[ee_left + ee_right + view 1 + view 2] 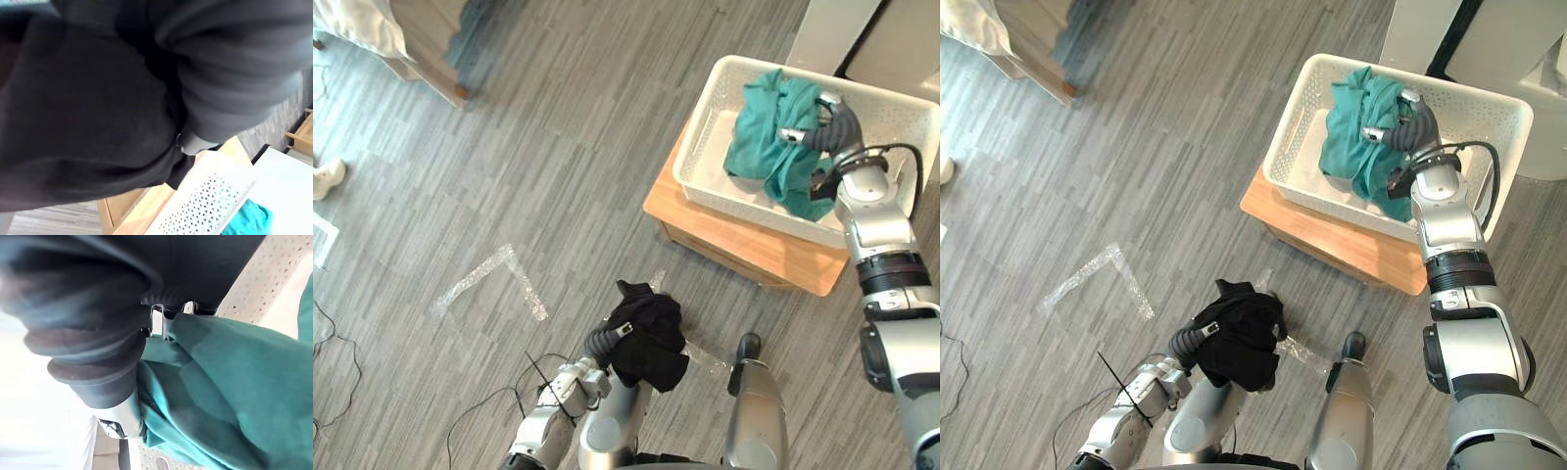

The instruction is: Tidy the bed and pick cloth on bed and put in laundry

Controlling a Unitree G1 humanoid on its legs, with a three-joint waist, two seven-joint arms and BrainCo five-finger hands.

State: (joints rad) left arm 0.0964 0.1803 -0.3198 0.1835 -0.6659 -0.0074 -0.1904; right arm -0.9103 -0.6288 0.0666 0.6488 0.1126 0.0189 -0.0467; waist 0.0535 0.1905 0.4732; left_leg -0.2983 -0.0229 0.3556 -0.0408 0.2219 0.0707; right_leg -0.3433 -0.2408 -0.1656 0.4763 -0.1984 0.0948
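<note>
R hand (822, 116) is over the white basket (703, 147), fingers (795, 134) curled into the teal cloth (759, 137) & gripping it. Most of the cloth lies inside the basket, w/ a bunch drawn up at my hand. One fold seems to lap the near rim. The basket sits on a low wooden stand (744, 240).

Step in hand, as I judge it: let go of the teal piece. To do it well, I lower a bit first so the bunch sinks below the rim. Then I open wide & lift straight up, so no fabric snags a fingertip & gets dragged out. The fold at the rim prob needs a nudge inward, else it may slide off.

L hand (612, 336) is well apart from the basket, wrapped in the black cloth (651, 343). Can't tell its grip, the cloth covers it. That piece goes in next, kept bunched so nothing trails.
</note>
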